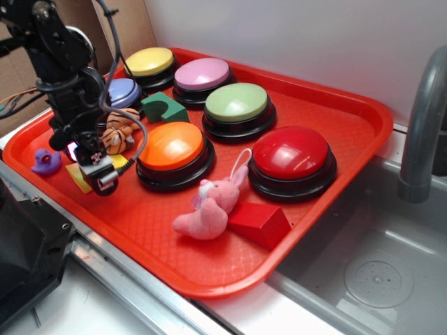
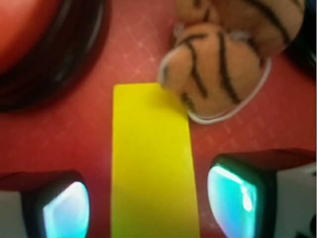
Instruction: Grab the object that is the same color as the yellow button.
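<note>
text: none readable | labels: none | brands: none | numbers: none | signs: none

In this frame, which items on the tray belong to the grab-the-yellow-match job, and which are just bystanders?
Belongs to the job:
yellow wedge block, between the open gripper fingers
yellow button

Just lying about:
tiger plush
orange button
red button
pink plush
red wedge block
purple duck
</note>
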Robot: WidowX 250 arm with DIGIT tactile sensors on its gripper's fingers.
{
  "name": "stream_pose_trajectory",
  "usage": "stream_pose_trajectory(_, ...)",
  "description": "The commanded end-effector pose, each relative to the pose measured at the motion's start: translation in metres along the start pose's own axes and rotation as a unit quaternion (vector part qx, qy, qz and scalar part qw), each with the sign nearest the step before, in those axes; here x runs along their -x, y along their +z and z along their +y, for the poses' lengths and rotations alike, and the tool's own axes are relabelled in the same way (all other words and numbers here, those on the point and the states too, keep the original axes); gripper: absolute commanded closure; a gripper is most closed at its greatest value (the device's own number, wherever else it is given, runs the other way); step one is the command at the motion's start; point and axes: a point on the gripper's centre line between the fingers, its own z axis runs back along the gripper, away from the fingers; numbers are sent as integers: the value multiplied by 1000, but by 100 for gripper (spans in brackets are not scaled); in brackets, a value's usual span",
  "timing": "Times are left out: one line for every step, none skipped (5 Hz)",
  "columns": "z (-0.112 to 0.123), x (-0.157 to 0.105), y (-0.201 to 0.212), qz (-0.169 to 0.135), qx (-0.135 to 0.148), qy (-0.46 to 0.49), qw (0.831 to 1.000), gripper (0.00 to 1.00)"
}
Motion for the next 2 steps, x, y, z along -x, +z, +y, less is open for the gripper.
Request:
stream_pose_trajectory(-1,-1,-4,-18,-4,2,1000,100)
stream_pose_trajectory(-2,1,-1,-20,-10,8,1000,100)
